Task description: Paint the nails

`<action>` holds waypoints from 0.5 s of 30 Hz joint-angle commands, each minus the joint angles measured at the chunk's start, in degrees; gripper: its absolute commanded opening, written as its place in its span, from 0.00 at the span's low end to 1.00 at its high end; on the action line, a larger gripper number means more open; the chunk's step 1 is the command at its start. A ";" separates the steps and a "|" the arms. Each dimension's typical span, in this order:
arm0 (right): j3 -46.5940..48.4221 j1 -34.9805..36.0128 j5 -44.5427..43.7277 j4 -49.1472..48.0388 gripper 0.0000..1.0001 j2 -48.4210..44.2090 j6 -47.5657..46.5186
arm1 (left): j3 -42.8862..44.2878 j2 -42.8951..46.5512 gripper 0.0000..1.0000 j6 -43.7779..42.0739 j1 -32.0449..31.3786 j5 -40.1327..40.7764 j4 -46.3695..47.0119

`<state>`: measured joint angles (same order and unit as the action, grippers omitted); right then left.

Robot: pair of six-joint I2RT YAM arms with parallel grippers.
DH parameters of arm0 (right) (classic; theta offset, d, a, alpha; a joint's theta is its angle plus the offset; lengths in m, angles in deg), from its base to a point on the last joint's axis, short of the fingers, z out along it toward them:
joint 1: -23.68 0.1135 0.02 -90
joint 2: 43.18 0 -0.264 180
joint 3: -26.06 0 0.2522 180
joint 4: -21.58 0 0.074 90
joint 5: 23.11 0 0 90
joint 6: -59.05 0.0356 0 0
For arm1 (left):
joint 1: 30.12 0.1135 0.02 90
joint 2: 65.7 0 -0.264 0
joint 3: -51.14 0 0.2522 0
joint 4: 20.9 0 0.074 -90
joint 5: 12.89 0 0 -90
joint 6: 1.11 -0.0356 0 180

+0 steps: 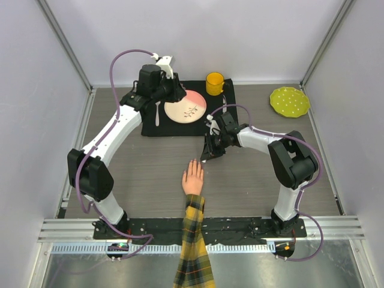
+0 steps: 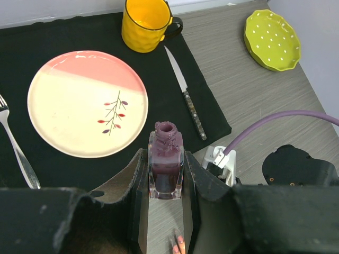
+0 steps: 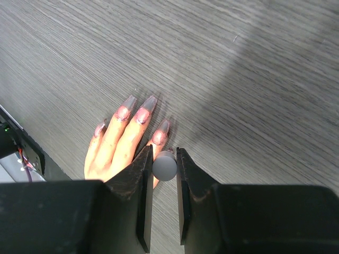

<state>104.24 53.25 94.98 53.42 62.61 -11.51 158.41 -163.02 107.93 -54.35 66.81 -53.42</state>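
Note:
The mannequin hand [image 1: 193, 177] lies palm down near the table's front, its plaid sleeve [image 1: 194, 252] running off the near edge. Its nails [image 3: 142, 114] are long and pinkish with darker rims. My right gripper [image 3: 164, 153] hangs just over the fingertips, shut on a round grey cap [image 3: 164, 166] seen end-on; whatever is under the cap is hidden. From above, the right gripper [image 1: 210, 153] sits just beyond the fingers. My left gripper [image 2: 166, 159] is raised at the back left, shut on an uncapped purple polish bottle [image 2: 166, 165].
A black mat [image 1: 157, 127] at the back holds a pink-and-cream plate [image 2: 87, 103], a yellow mug [image 2: 145, 21], a knife [image 2: 185, 95] and a fork [image 2: 16, 148]. A green dotted dish [image 1: 290, 101] sits at the back right.

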 commanded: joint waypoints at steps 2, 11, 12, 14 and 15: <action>2.20 0.32 -0.68 -0.42 0.01 0.11 0.25 | 1.76 2.04 0.00 -0.77 0.50 -0.15 1.27; 2.28 0.32 -0.59 -0.60 0.01 0.37 0.16 | 1.23 2.40 0.00 -0.77 0.76 -0.33 1.62; 2.20 0.32 -0.67 -0.60 0.01 0.29 0.16 | 1.14 2.48 0.00 -0.59 0.76 -0.33 1.71; 2.11 0.32 -0.85 -0.51 0.01 0.37 0.16 | 1.06 2.40 0.00 -0.59 0.85 -0.42 1.89; 2.11 0.32 -0.76 -0.51 0.01 0.37 0.16 | 1.06 2.48 0.00 -0.59 0.85 -0.50 1.89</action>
<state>104.35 53.25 94.59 53.40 62.96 -11.51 158.41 -163.02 107.96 -53.98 66.81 -53.42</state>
